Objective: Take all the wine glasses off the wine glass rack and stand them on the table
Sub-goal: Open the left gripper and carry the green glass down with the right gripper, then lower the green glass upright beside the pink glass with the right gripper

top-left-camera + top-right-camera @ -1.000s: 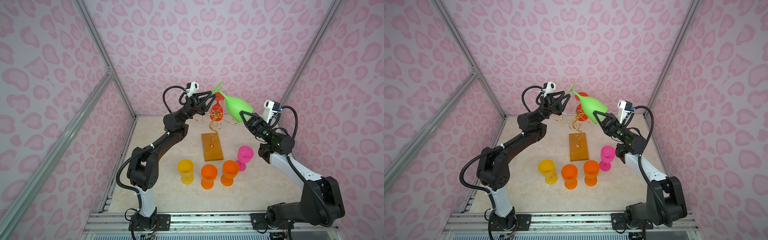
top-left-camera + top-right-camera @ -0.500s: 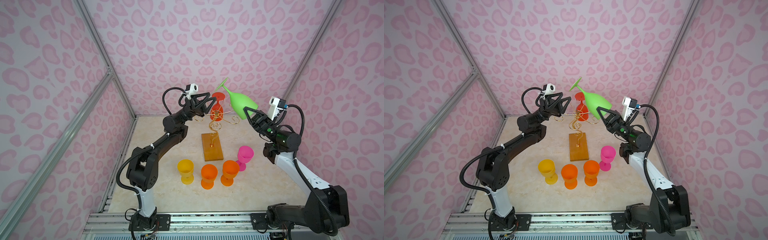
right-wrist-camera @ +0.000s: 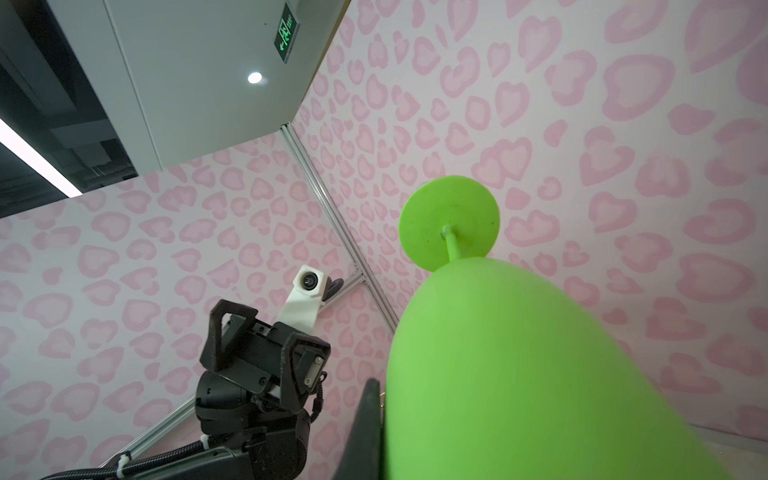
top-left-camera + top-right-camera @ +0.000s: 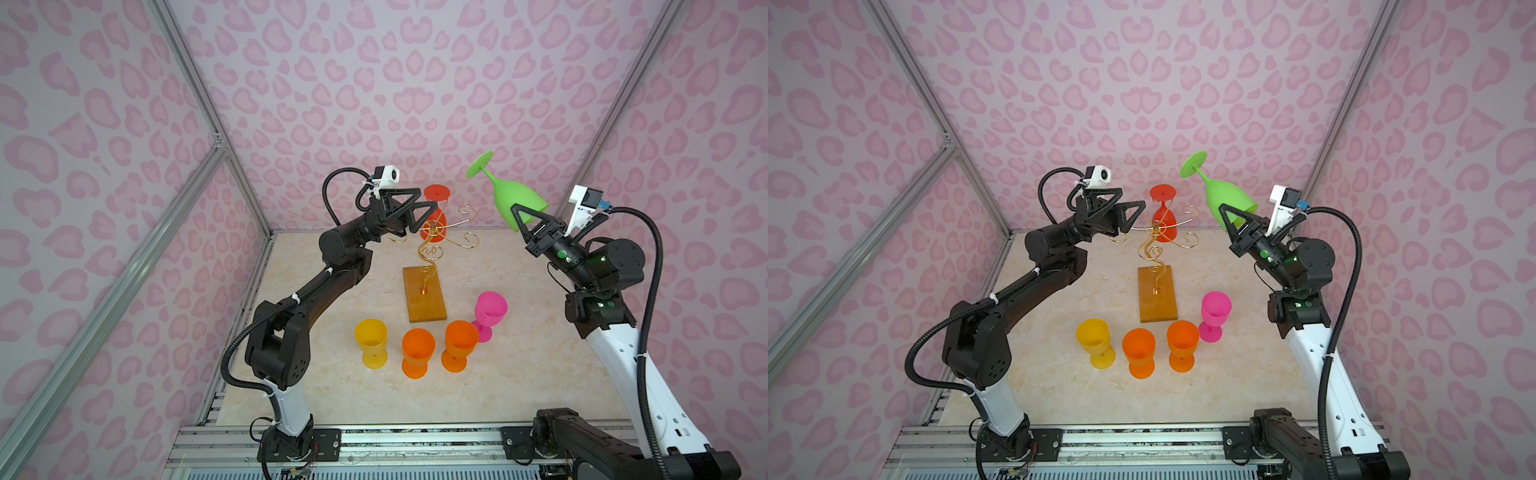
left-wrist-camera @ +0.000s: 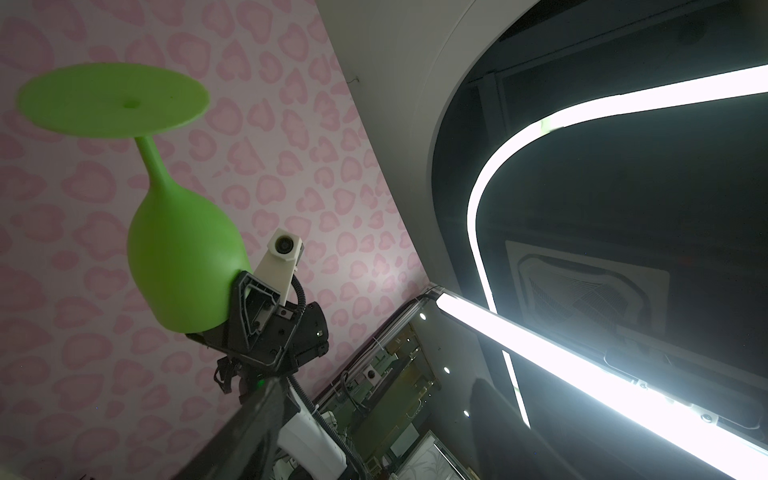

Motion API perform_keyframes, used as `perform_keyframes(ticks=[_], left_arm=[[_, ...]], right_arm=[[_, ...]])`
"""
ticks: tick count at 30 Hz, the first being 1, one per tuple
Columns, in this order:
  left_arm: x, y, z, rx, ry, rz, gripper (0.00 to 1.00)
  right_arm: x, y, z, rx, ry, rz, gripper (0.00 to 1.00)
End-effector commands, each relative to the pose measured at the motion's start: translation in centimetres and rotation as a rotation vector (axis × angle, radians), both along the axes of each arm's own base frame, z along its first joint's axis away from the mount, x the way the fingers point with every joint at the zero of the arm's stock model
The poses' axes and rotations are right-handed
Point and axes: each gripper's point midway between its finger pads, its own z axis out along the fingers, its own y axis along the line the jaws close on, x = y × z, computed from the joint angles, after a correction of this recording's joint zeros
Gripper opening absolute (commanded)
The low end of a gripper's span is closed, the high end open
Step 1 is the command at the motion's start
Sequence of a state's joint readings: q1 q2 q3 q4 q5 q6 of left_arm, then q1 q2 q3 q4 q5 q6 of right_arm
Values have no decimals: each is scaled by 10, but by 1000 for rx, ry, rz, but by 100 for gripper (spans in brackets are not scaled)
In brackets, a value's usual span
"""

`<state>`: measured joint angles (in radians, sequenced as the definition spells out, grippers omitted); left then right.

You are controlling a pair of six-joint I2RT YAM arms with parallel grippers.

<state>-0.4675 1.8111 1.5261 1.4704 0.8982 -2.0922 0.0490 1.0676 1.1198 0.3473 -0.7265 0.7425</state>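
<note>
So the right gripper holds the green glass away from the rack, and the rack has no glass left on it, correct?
Not fully. The right gripper does hold the green glass away from the rack, but a red glass hangs upside down on the rack, as both top views show.

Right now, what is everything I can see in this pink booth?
wine glass rack: 1, gold wire on brown wooden base, mid-table
green wine glass: 1, green, held in the air, foot up
red wine glass: 1, red, hanging upside down on the rack
yellow glass: 1, yellow, upright before the rack
orange glasses: 2, orange, upright beside the yellow
pink glass: 1, pink, upright beside the base
table: 1, beige
left gripper: 1, black, open, by the rack
right gripper: 1, black, shut on the green wine glass
</note>
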Motion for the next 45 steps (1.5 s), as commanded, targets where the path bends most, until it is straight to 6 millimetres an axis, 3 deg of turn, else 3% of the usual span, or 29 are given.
perform_keyframes(ticks=[1,8,17,27,33,43,45], left_arm=[[-16,-2,6,72,-94,11,80],[-21,-1,10,164,-204,114,88],[-16,14,2,288,-290,294,92],[-6,44,-10,461,-339,528,98],[-2,56,-16,514,-337,583,100],[2,64,-28,580,-339,647,99],[3,66,-31,602,-341,673,98]], right_arm=[[12,-12,-37,-119,129,-95,2],[21,-35,-61,-157,228,-192,2],[43,-55,-107,-191,409,-245,3],[60,-61,-152,-272,568,-247,3],[64,-64,-179,-373,692,-241,3],[58,-47,-229,-654,857,-162,1],[61,-44,-228,-709,856,-170,0]])
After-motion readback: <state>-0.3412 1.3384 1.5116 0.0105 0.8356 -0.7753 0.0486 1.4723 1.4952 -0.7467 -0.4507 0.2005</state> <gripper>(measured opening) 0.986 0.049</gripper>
